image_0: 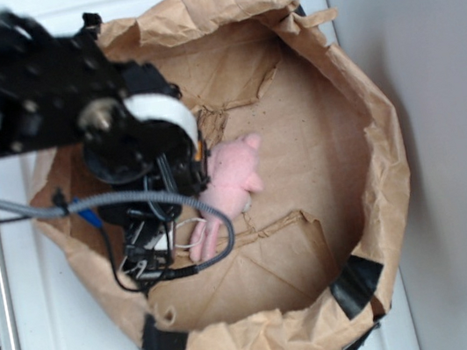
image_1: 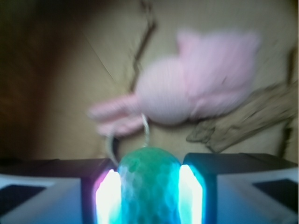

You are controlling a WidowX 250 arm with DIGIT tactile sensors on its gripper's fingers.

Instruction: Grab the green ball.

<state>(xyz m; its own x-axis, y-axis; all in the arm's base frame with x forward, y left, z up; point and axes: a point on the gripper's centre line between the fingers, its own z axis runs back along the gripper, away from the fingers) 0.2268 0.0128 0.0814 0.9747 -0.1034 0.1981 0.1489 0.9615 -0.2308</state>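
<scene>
Closest to the wrist camera, the green ball point(image_1: 148, 186) sits squeezed between the gripper point(image_1: 148, 196) fingers point(image_1: 108, 198), which press against both of its sides; its knitted surface looks mint at the top and teal lower down under a bright glow from the finger pads. Just beyond it a thin white loop point(image_1: 145, 128) rises from the ball's top toward a pink plush toy point(image_1: 187, 86), which lies blurred on the brown paper floor, one limb stretched out to the left. A crumpled paper fold point(image_1: 247, 116) lies right of the toy. From the exterior view, the black arm point(image_0: 42, 90) reaches in from the upper left and covers the left part of a wide brown paper bag point(image_0: 351, 76) with rolled-down walls and black tape patches point(image_0: 356, 284) on its rim. The plush toy point(image_0: 227, 189) lies beside the gripper point(image_0: 151, 246). The arm and its grey cable point(image_0: 87, 204) hide the ball in that view, and a small blue object point(image_0: 89, 218) at the bag's left edge is too covered to identify.
</scene>
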